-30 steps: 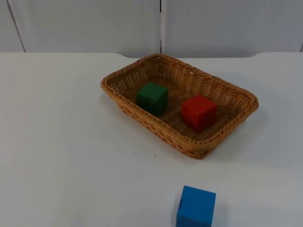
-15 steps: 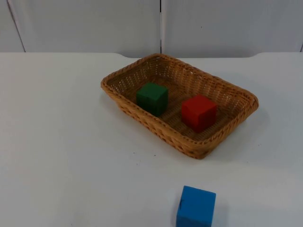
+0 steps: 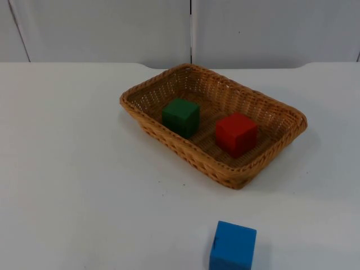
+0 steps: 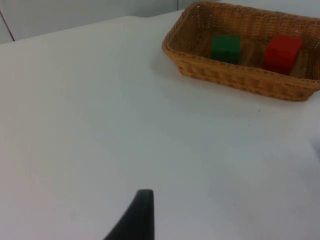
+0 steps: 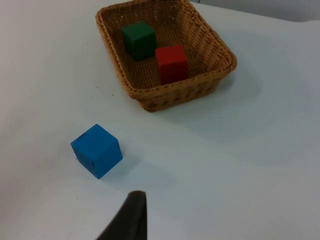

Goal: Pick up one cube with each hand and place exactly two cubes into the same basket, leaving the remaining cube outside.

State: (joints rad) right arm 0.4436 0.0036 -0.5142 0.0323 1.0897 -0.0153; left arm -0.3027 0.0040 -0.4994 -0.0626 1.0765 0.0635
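A woven wicker basket [image 3: 169,143] stands slantwise at the middle of the table. Inside it rest a green cube [image 3: 180,116] and a red cube [image 3: 236,134], side by side and apart. A blue cube [image 3: 233,246] sits on the table outside the basket, near the front edge. My left gripper [image 4: 142,210] waits over bare table, well away from the basket [image 4: 235,80]. My right gripper [image 5: 131,215] waits above the table a short way from the blue cube [image 5: 97,150], with the basket [image 5: 170,95] beyond. Neither gripper holds anything that I can see.
White table top [image 3: 67,169] stretches wide to the left of the basket and in front of it. A grey partition wall [image 3: 112,28] closes the far side of the table.
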